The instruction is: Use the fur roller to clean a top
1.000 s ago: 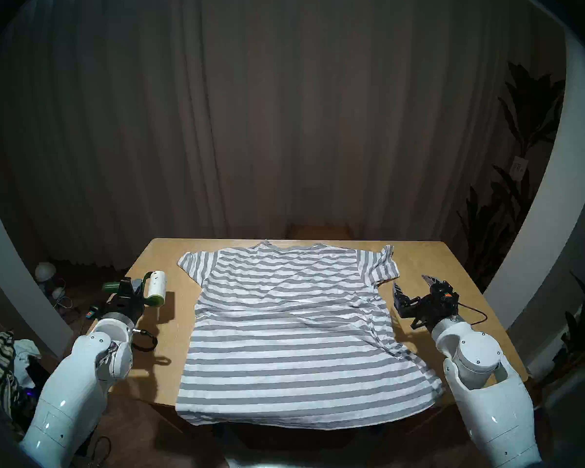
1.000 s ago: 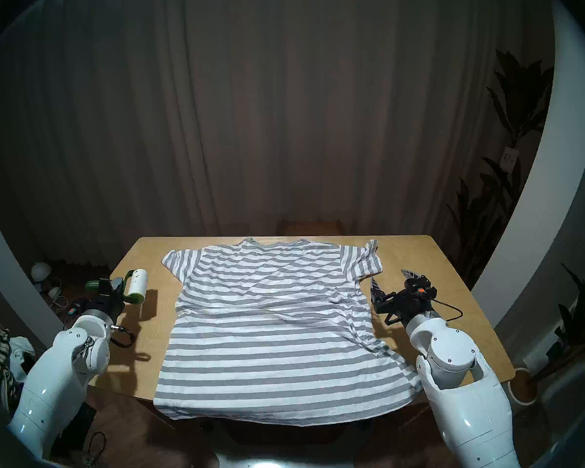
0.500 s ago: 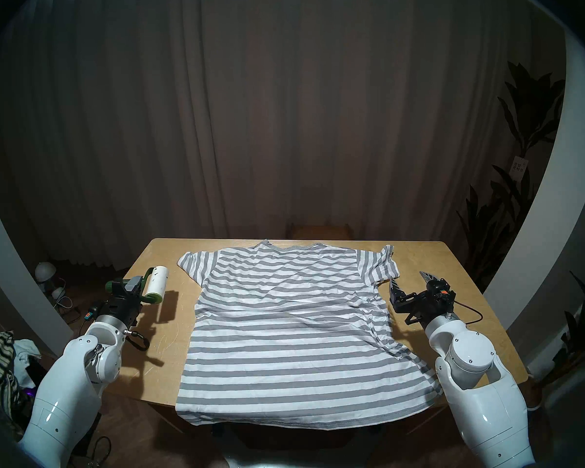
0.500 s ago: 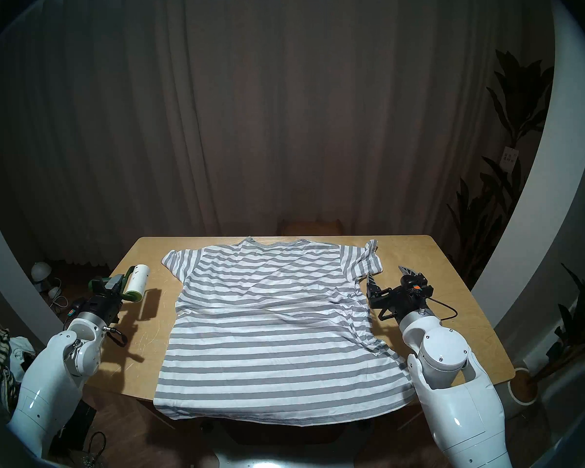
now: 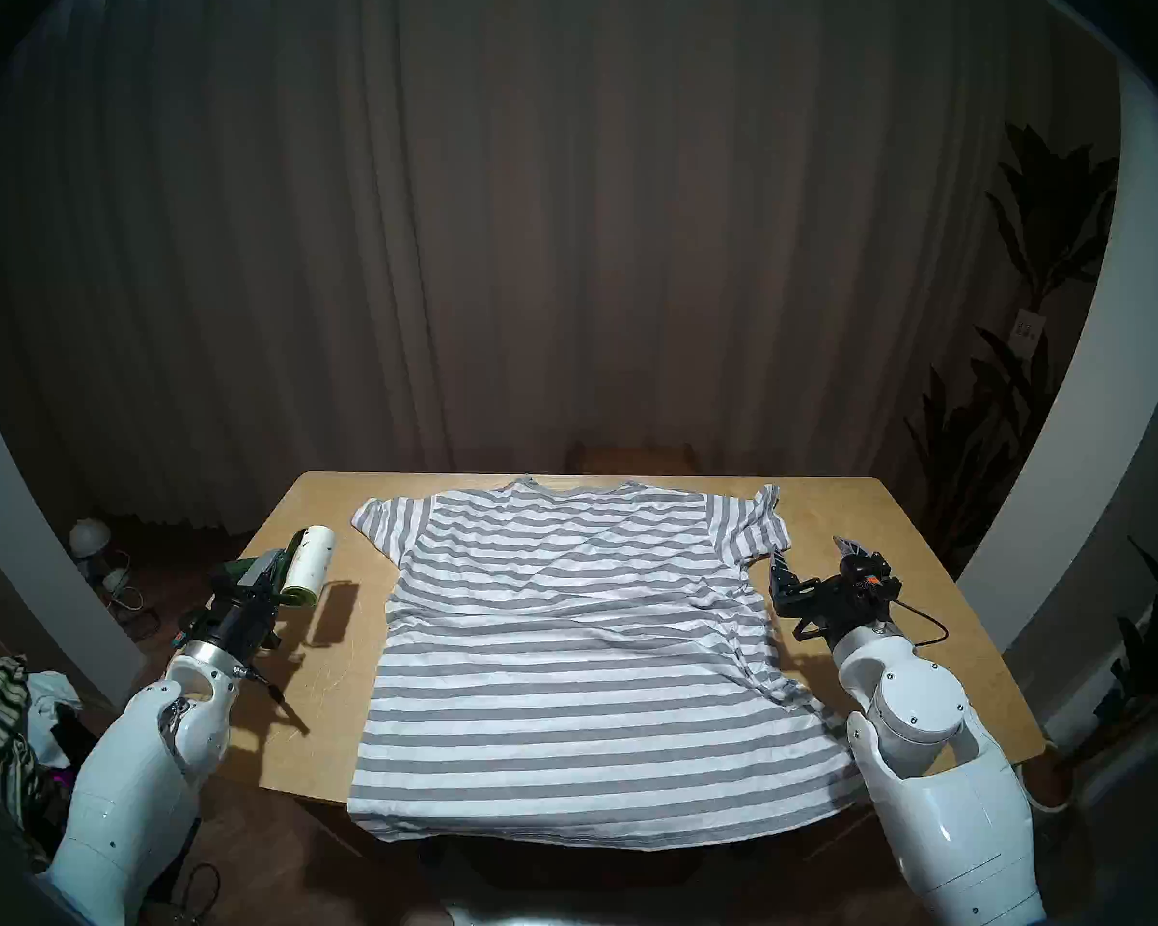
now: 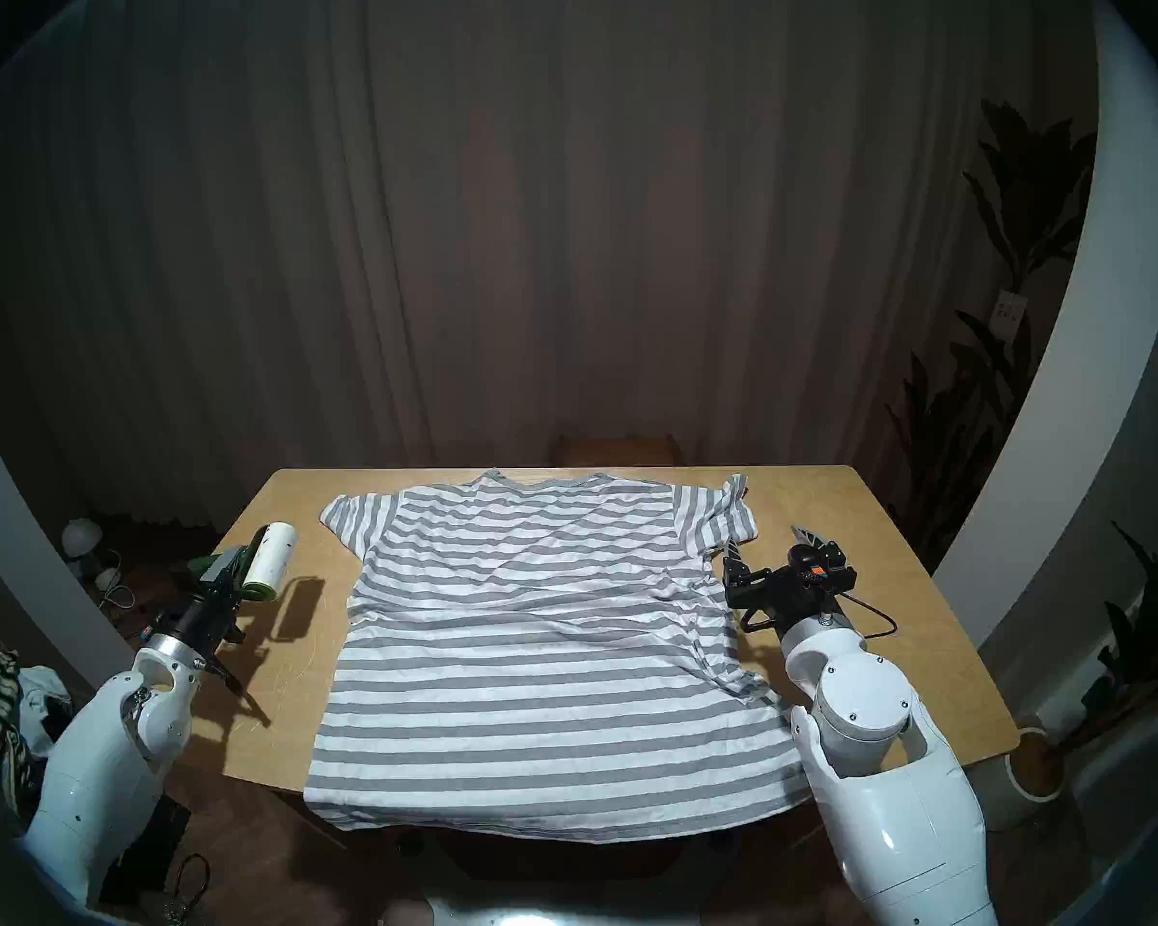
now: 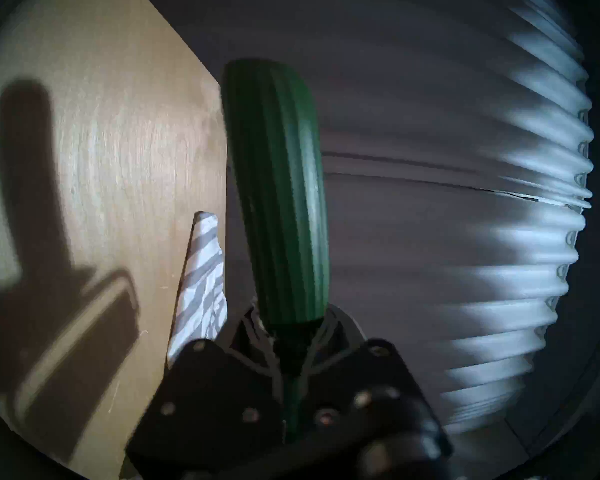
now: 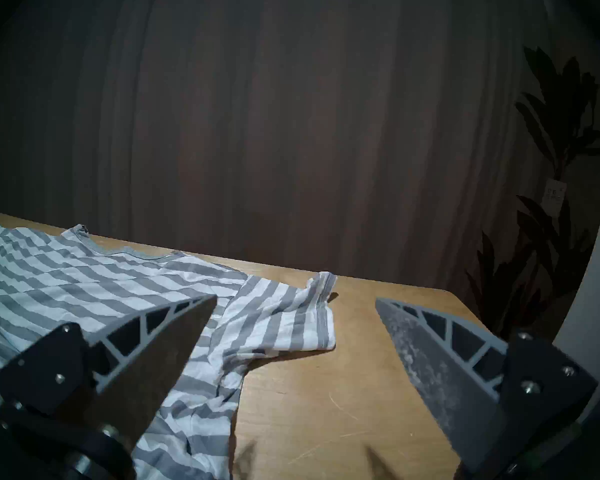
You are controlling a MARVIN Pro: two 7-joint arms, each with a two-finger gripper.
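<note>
You had the left pincer (image 5: 263,570) clamped on the fur roller (image 5: 309,566), held above the table (image 5: 897,524) left of the top (image 5: 563,637), which lay spread flat. Your right pincer (image 5: 813,557) stood spread beside the right sleeve.

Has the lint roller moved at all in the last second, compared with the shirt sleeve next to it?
Yes. The fur roller, held in the shut left hand, has tilted, its far end swinging toward the top, its handle staying at about the same height.
</note>
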